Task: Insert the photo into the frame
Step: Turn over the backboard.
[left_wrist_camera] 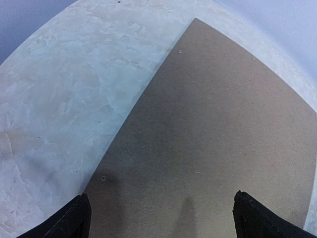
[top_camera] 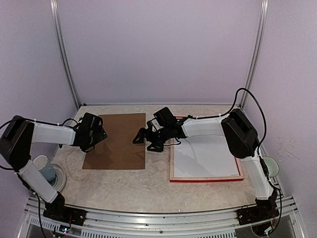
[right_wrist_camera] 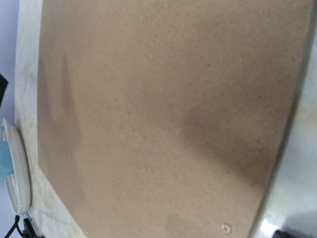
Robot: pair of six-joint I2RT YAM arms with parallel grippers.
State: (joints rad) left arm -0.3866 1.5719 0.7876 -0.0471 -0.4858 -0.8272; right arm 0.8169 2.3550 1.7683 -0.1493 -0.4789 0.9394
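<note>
A pale marbled table (top_camera: 124, 191) carries the whole scene, seen from above and behind two robot arms bolted at its near edge. On its right half lies the frame (top_camera: 205, 179), flat, with its pale wood back upward and the red outer edge showing along the near bar. A white sheet (top_camera: 205, 153) fills the frame's opening; whether this is the photo lying face down cannot be told. Left of the frame, apart from it, a brown backing board (top_camera: 116, 148) lies flat on the table's left half.

The right arm reaches across the frame's far left corner, and the right gripper (top_camera: 146, 141) hangs over the board's right edge with its fingers spread and nothing between them; its wrist camera sees little but brown board. The left gripper (left_wrist_camera: 159, 218) hovers over the board's left edge. Its two black fingertips (left_wrist_camera: 74, 218) are set wide apart and grasp nothing.

A blue-and-white cup (top_camera: 45, 168) stands on a white round base near the table's left edge, beside the left arm.
</note>
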